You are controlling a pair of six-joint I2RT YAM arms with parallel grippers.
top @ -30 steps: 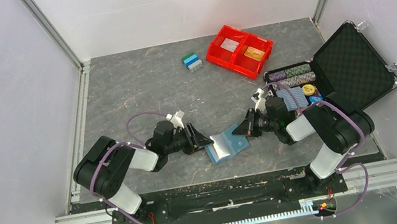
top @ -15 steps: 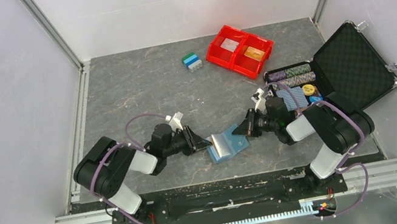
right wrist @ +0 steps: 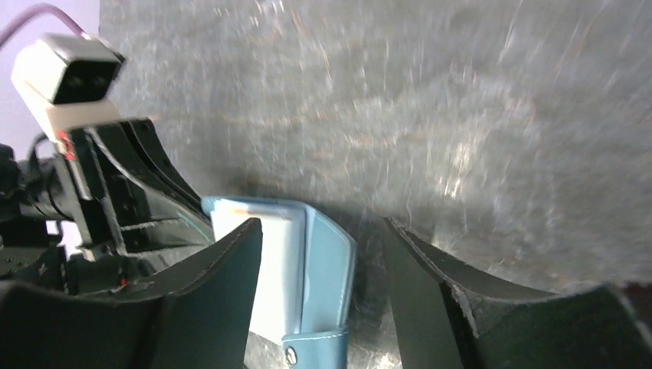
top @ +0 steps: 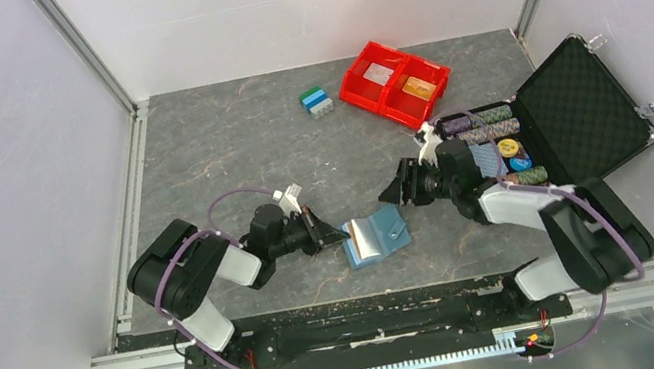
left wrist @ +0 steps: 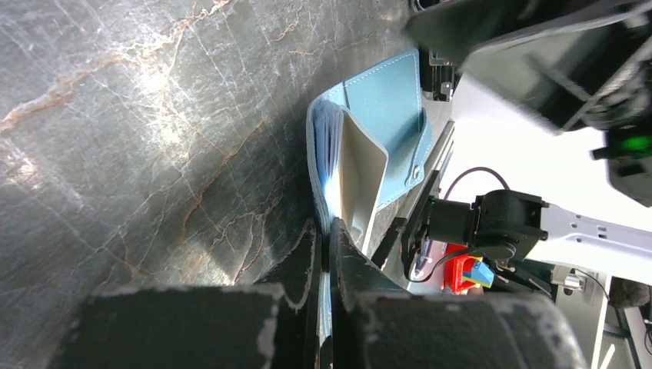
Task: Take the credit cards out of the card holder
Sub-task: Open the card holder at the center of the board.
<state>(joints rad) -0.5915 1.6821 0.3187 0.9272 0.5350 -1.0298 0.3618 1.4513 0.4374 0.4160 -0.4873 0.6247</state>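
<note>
The light-blue card holder (top: pixel 390 231) lies spread on the table between the arms, also in the left wrist view (left wrist: pixel 384 100) and the right wrist view (right wrist: pixel 327 261). My left gripper (top: pixel 336 231) (left wrist: pixel 327 228) is shut on the holder's thin left edge. A whitish card-sized leaf (left wrist: pixel 361 173) (right wrist: pixel 273 254) stands up in the fold; I cannot tell whether it is a credit card or a sleeve. My right gripper (top: pixel 393 188) (right wrist: pixel 323 223) hangs open above the holder's right side, touching nothing. A whitish card (top: pixel 378 75) and an orange card (top: pixel 418 86) lie in the red bin.
The red two-compartment bin (top: pixel 360 89) sits at the back. An open black foam-lined case (top: pixel 583 104) with poker chips and a card deck stands at the right, close behind my right arm. A small blue, green and white block (top: pixel 316 101) lies left of the bin.
My left gripper has closed on the holder's left edge. My right gripper has opened, let go of the right edge, and pulled up and back toward the case.
</note>
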